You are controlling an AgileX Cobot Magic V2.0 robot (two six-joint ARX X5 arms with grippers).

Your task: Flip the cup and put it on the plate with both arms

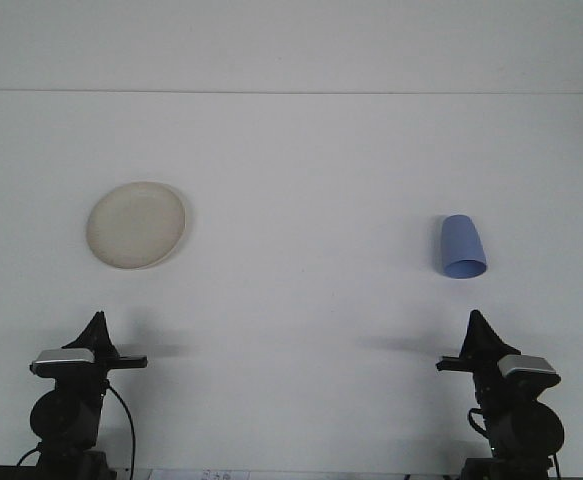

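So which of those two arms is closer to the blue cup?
The right one. The right gripper sits just below the blue cup, while the left gripper is far across the table, below the plate.
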